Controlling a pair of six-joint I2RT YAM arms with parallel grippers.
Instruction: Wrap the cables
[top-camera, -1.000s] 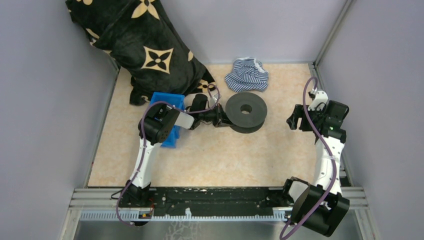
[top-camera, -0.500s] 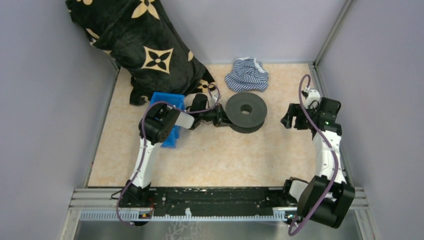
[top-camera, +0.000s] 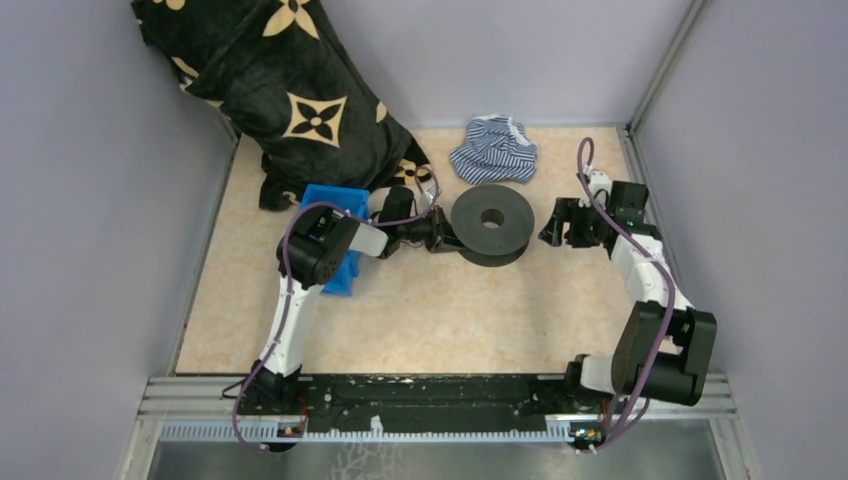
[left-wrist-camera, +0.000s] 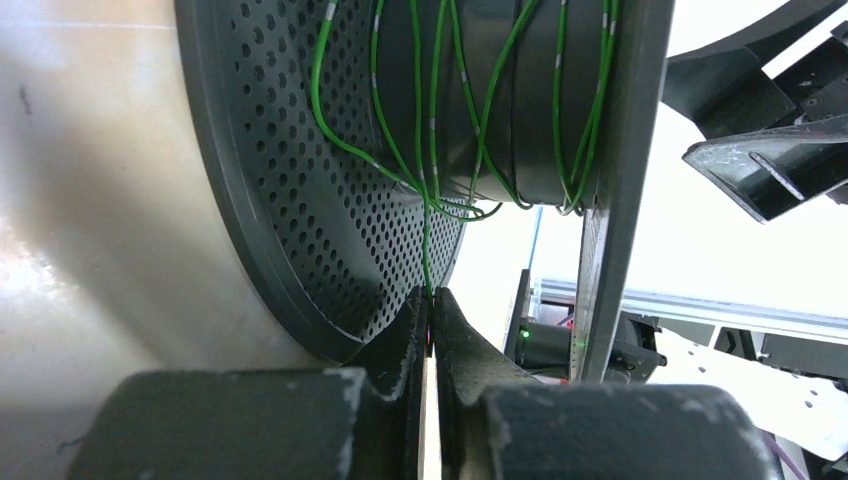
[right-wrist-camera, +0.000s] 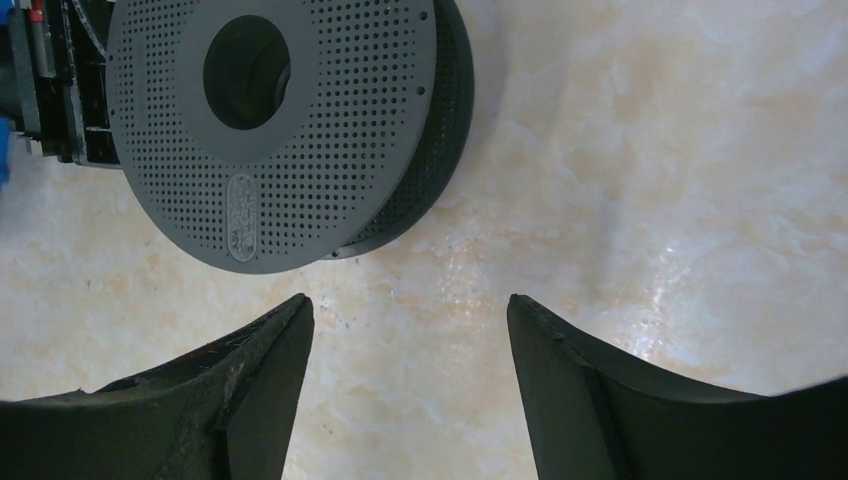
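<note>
A thin green cable (left-wrist-camera: 425, 150) winds in loose turns round the core of a black perforated spool (top-camera: 491, 223) lying flat mid-table. My left gripper (left-wrist-camera: 431, 297) is shut on one strand of the cable just at the spool's rim; in the top view it (top-camera: 447, 232) sits against the spool's left side. My right gripper (right-wrist-camera: 408, 300) is open and empty above bare table, just right of the spool (right-wrist-camera: 270, 130); in the top view it (top-camera: 548, 230) is close to the spool's right edge.
A blue box (top-camera: 335, 240) stands under the left arm. A black blanket with tan flower marks (top-camera: 290, 95) lies piled at the back left. A striped cloth (top-camera: 493, 148) lies behind the spool. Walls close the table on three sides.
My right arm has swung left toward the spool, the gripper still open. The left arm and the spool have not moved.
</note>
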